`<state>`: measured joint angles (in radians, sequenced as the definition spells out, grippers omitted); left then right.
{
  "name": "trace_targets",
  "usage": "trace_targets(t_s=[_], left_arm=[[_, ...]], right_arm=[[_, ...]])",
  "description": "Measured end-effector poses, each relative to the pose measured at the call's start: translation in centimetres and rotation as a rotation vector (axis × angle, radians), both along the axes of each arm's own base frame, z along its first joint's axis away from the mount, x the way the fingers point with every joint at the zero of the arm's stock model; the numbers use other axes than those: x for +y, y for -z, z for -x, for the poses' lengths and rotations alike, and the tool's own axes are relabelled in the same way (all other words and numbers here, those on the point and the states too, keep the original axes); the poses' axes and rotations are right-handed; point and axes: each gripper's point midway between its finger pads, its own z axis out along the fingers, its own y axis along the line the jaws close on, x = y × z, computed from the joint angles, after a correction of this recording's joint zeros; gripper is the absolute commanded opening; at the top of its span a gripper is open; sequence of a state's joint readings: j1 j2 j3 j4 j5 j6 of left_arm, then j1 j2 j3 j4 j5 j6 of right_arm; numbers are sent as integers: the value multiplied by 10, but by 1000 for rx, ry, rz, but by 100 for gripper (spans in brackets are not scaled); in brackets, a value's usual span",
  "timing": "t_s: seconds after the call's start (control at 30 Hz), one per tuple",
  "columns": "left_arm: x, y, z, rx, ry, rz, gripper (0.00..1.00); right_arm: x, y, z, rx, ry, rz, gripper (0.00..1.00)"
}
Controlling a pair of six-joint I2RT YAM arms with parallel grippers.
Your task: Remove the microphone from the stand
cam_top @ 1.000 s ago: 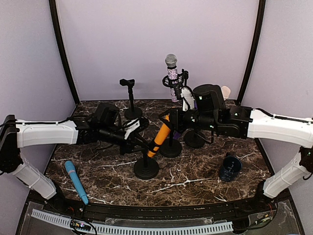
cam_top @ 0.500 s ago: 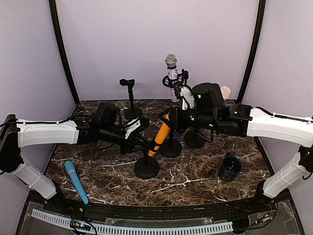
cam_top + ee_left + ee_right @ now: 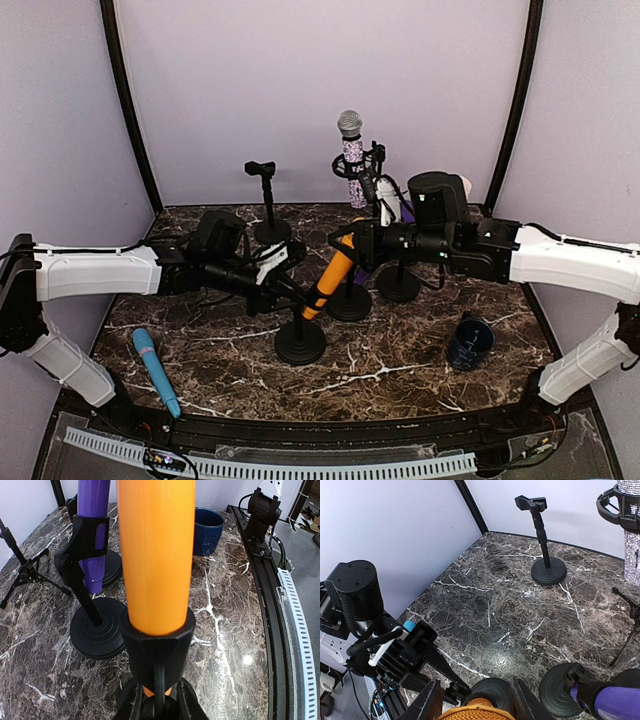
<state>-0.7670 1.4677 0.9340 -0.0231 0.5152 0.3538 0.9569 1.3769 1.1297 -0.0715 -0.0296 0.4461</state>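
Observation:
The orange microphone [image 3: 328, 277] leans tilted in the black clip of a round-based stand [image 3: 299, 343] at mid-table. My left gripper [image 3: 288, 295] is shut on the stand's post just under the clip [image 3: 157, 640]. The orange body [image 3: 156, 555] fills the left wrist view above my left gripper [image 3: 157, 702]. My right gripper [image 3: 348, 240] is at the microphone's upper end. In the right wrist view its fingers [image 3: 427, 702] stand on either side of the orange mesh head [image 3: 476, 713] and press against it.
A purple microphone [image 3: 92, 530] sits in a second stand [image 3: 349, 302] just behind. A glittery microphone [image 3: 351, 160] and an empty stand [image 3: 266, 200] are at the back. A blue microphone [image 3: 155, 370] lies front left. A dark blue cup [image 3: 470, 342] is front right.
My right arm's wrist has shifted slightly to the right. The orange microphone stays in its clip. My left arm has not moved.

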Motion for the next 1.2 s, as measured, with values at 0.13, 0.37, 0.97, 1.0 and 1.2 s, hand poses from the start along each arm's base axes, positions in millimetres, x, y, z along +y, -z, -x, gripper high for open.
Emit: trace_targets(t_s=[0.13,0.37,0.97,1.0,1.2], left_arm=[[0,0,0,-1,1,0,0],[0,0,0,-1,1,-1,0],[-2,0,-1,-10,0,2,0],[-3,0,-1,-10,0,2,0],[-3,0,-1,-11,1,2,0]], right_arm=[[1,0,1,-7,-26,-9,35],[0,0,1,-8,-26,-8,35],[-11,3,-8,66,92,1,35],[-11,3,-8,70,97,1,35],[-13,4,-9,83,116,-1,35]])
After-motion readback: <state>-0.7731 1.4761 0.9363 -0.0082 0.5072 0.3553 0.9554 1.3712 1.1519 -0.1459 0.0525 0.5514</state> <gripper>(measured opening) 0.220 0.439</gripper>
